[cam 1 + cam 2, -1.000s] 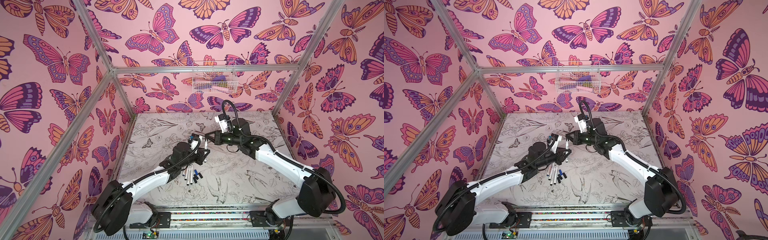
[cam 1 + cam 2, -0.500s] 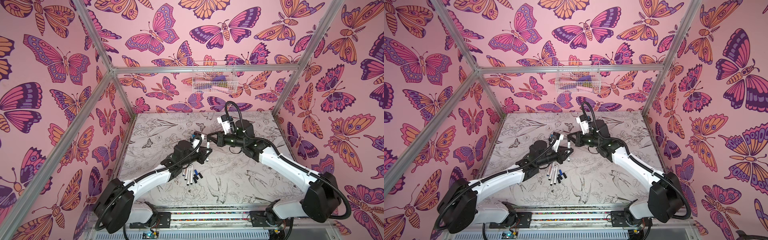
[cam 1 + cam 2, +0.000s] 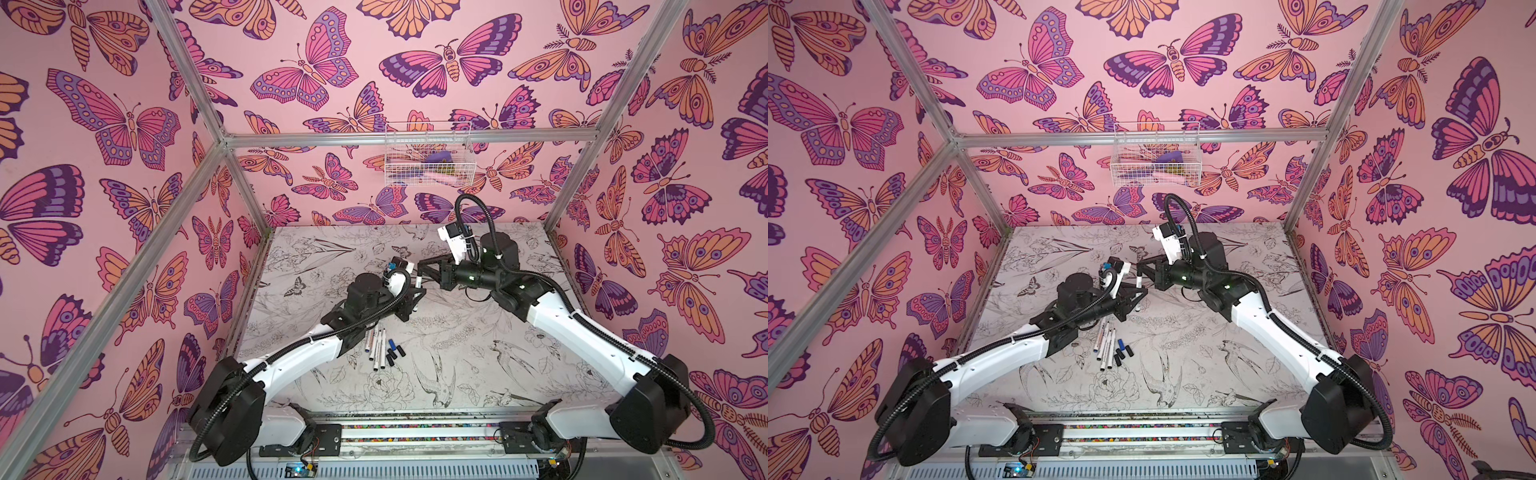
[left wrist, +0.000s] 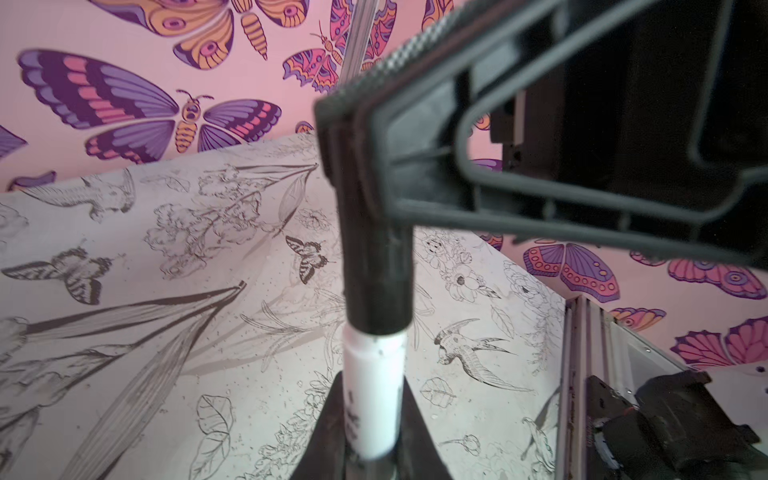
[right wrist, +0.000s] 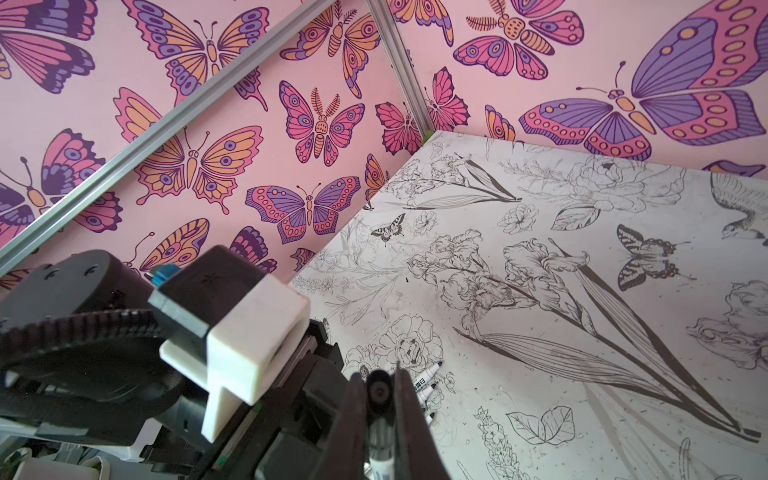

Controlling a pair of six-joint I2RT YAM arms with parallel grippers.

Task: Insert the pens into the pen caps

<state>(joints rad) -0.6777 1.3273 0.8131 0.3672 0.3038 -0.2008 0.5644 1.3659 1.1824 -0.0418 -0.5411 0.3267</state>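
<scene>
Pen point(image 4: 374, 374) stands upright, clamped between the jaws of the left gripper point(image 3: 414, 296). Just above that gripper, the right gripper point(image 3: 420, 268) pinches a black cap point(image 4: 376, 270) that sits over the pen's top end. Nearer the robot's base than the left gripper, spare pens point(image 3: 378, 347) and loose caps point(image 3: 394, 352) lie together on the table point(image 3: 478, 357).

white wire basket point(image 3: 399, 166) hangs on butterfly-print back wall point(image 3: 316, 70).

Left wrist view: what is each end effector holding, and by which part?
The left end effector grips a white pen by its barrel; the right end effector pinches the black cap, sitting over the pen's tip, near its closed end.
</scene>
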